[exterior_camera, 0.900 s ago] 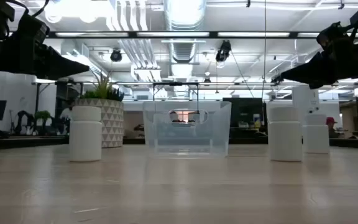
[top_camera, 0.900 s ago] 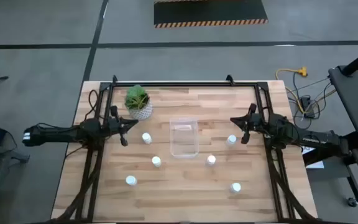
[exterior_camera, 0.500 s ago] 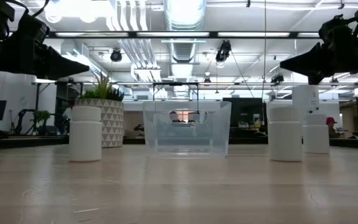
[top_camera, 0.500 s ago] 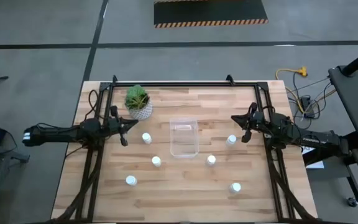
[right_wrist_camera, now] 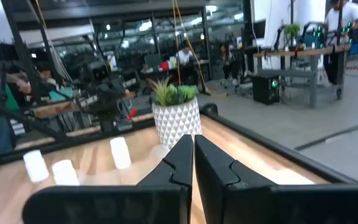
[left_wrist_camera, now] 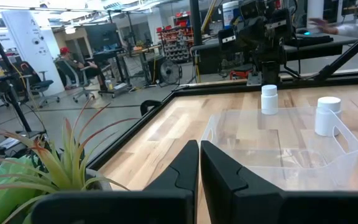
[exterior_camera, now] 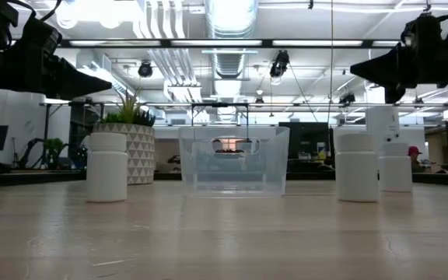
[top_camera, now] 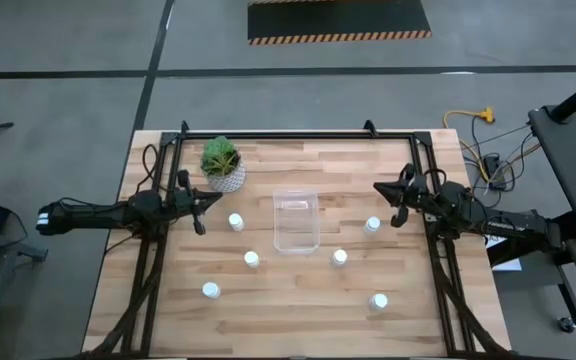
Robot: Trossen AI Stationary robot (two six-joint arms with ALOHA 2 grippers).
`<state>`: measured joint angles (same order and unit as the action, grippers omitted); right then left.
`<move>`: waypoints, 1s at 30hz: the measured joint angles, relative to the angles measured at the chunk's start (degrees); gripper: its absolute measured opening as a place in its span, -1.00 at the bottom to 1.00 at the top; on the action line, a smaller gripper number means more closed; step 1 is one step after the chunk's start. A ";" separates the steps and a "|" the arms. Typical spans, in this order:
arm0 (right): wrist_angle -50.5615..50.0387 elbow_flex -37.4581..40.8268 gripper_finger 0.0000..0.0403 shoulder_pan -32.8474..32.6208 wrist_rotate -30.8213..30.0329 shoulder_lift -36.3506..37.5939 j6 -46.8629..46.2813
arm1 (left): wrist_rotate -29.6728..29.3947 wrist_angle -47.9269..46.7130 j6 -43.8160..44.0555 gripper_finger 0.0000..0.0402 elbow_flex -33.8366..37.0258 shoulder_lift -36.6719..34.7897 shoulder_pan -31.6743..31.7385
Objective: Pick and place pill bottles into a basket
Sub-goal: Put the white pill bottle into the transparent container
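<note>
Six bottles stand upright on your table in the high view, all outside the basket [top_camera: 296,222], which sits at centre. Taking the basket as the clock's hub, you have bottles at nine [top_camera: 236,222], three [top_camera: 372,225], about eight [top_camera: 252,260], about four [top_camera: 340,257], far out near seven [top_camera: 210,291] and far out near five [top_camera: 379,300]. The plant [top_camera: 222,162] is at ten. Your left gripper [top_camera: 200,207] hovers just beside the nine o'clock bottle; your right gripper [top_camera: 393,203] sits close by the three o'clock one.

Low view: the basket [exterior_camera: 234,161] holds nothing, a bottle [exterior_camera: 107,166] stands before the plant pot [exterior_camera: 137,149], and other bottles [exterior_camera: 357,166] stand at the right. Both arms hang above the table.

Left wrist view: your fingers [left_wrist_camera: 182,169] are pressed together with nothing between them, aimed at the basket [left_wrist_camera: 284,146].

Right wrist view: the fingers [right_wrist_camera: 178,160] are likewise closed on nothing, pointing at the plant [right_wrist_camera: 175,114].
</note>
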<state>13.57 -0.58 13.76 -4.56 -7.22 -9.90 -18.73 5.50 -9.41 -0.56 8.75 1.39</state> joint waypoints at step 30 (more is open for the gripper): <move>-15.75 -28.91 -0.96 0.00 12.61 -9.63 8.89 | 0.00 0.00 0.00 -1.00 -0.02 0.02 -0.02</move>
<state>-2.18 -29.49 13.76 8.05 -16.86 -1.01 -18.74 5.50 -9.41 -0.57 8.77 1.37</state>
